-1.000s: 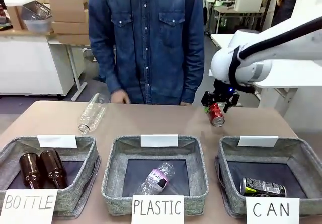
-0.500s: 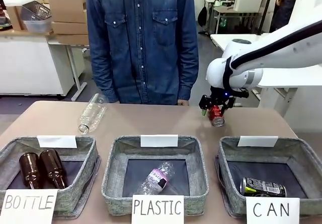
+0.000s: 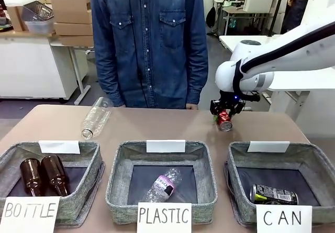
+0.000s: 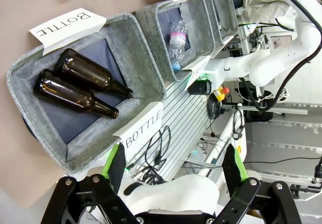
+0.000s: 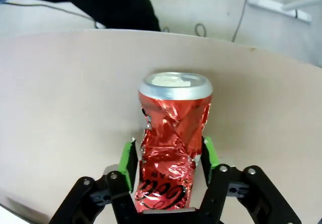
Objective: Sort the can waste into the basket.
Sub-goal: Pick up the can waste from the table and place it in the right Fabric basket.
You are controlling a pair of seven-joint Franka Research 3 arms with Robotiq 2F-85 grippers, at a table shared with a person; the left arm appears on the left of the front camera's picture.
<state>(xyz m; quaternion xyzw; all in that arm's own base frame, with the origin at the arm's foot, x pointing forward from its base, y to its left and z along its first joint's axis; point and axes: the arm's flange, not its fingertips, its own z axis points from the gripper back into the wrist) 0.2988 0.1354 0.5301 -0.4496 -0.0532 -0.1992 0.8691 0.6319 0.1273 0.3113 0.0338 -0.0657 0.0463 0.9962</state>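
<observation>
Right gripper (image 3: 224, 114) now clamped on red can (image 5: 172, 143), still on table (image 3: 157, 125); left gripper (image 4: 175, 169) fully open, empty.

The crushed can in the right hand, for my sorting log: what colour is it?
Red with a silver top, clearest in the right wrist view.

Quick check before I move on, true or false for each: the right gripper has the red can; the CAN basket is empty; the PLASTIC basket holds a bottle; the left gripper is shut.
1. The right gripper is shut on the crumpled red metal can. True.
2. The grey fabric CAN basket is empty. False: a black can lies in it.
3. The grey PLASTIC basket holds a clear plastic bottle. True.
4. The left gripper is shut. False: it is open, holding nothing.
</observation>
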